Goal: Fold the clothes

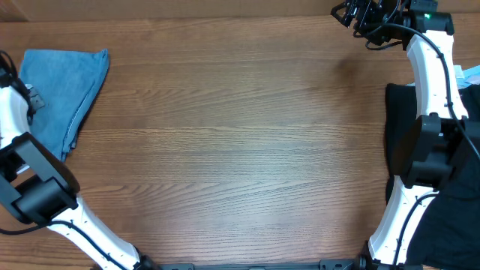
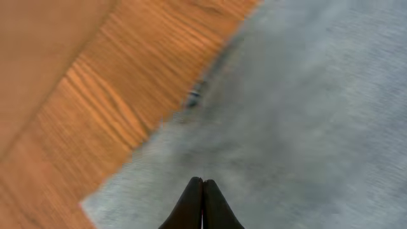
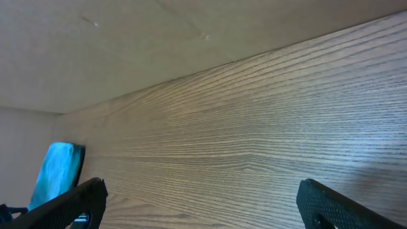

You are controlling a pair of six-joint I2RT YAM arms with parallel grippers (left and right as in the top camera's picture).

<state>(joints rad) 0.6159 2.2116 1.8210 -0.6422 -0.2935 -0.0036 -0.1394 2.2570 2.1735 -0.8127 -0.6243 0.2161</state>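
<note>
The jeans lie as a folded light blue denim bundle at the table's far left back corner. They fill most of the left wrist view, and a blue sliver of them shows far off in the right wrist view. My left gripper is shut, its tips together just above the denim with no cloth visibly between them; from overhead it is at the bundle's left edge. My right gripper is open and empty at the back right, over bare wood.
A black cloth lies at the table's right edge under the right arm, with a pale item beside it. A tan wall runs along the table's back edge. Wooden tabletop spans the middle.
</note>
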